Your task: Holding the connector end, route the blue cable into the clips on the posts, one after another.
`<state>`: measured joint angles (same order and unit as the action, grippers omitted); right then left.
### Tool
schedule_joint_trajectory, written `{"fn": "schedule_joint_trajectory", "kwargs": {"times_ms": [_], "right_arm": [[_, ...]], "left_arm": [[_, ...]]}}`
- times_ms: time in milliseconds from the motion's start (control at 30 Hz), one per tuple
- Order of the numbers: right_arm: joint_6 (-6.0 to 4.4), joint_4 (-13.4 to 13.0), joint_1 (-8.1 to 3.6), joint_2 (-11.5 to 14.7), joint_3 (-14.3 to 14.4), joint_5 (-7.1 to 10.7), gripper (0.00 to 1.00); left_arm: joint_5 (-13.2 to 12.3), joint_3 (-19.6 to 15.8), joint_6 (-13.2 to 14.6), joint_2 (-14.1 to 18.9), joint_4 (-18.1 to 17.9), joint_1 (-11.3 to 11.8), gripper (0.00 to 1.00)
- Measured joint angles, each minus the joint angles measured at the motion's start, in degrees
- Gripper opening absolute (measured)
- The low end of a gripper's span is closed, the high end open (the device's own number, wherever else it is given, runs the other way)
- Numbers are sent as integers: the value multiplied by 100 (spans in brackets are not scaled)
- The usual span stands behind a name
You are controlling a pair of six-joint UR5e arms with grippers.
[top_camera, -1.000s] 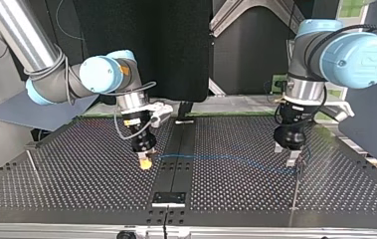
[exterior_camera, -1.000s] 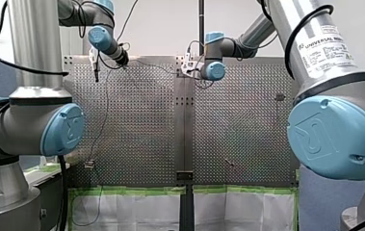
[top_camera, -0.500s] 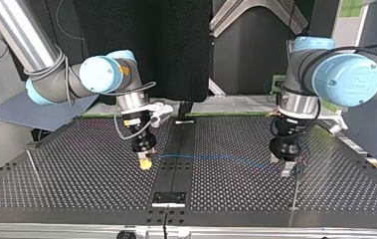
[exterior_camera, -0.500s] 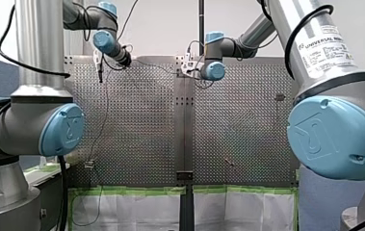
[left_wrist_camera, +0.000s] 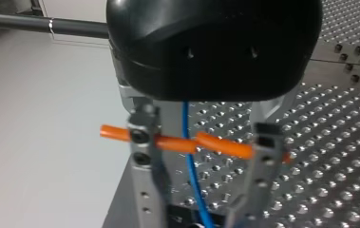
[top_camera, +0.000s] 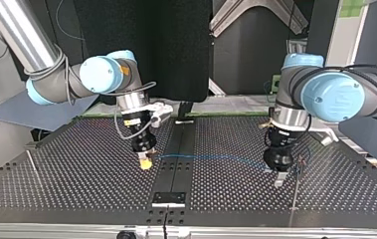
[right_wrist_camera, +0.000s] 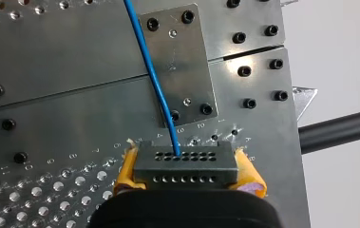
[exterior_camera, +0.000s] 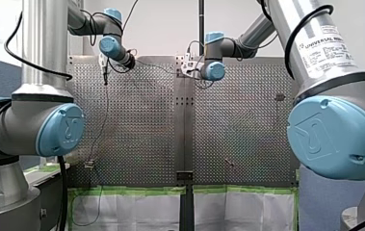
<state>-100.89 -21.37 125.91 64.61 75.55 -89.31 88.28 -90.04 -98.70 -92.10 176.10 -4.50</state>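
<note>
— What does the right wrist view give that the top view cannot?
— The connector up close. It is a dark block with two rows of small holes, clamped between the yellow pads of my right gripper. The blue cable leaves a hole in the row farther from the gripper and runs ahead of it over a screwed metal plate.
— And the top view?
— The whole span. The cable stretches in a shallow curve from my right gripper across to my left gripper, with a thin post just beside that one.
— Is the left one gripping?
— I cannot tell. Its wrist view shows the cable, thin and bright blue, passing down under the black housing and crossing an orange tube.
</note>
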Motion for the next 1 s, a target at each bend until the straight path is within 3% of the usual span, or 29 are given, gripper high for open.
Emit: {"fn": "schedule_joint_trajectory", "kwargs": {"times_ms": [433, 467, 500, 600, 633, 700, 733, 800, 900, 1000], "right_arm": [[12, 16, 21, -5, 1, 0, 0], [13, 17, 23, -5, 1, 0, 0], [13, 17, 24, -5, 1, 0, 0], [14, 18, 25, -6, 0, 0, 0], [14, 18, 25, -7, 1, 0, 0], [14, 21, 26, -7, 0, 1, 0], [15, 23, 26, -7, 1, 2, 0], [18, 28, 26, -7, 0, 4, 0], [20, 32, 26, -7, 0, 5, 0], [22, 35, 27, -6, 1, 4, 0]], "left_arm": [[20, 39, -9, -8, -195, -12, 100], [22, 39, -9, -9, -193, -14, 91], [23, 40, -9, -10, -192, -15, 91], [47, 41, -15, -8, -192, -16, 58], [73, 41, -19, -8, -194, -17, 58], [127, 41, -22, -8, -198, -20, 34], [170, 41, -23, -8, -201, -23, 34], [232, 41, -25, -8, -204, -24, 10], [272, 41, -33, -6, -202, -25, 2], [272, 41, -51, -6, -200, -26, 2]]}}
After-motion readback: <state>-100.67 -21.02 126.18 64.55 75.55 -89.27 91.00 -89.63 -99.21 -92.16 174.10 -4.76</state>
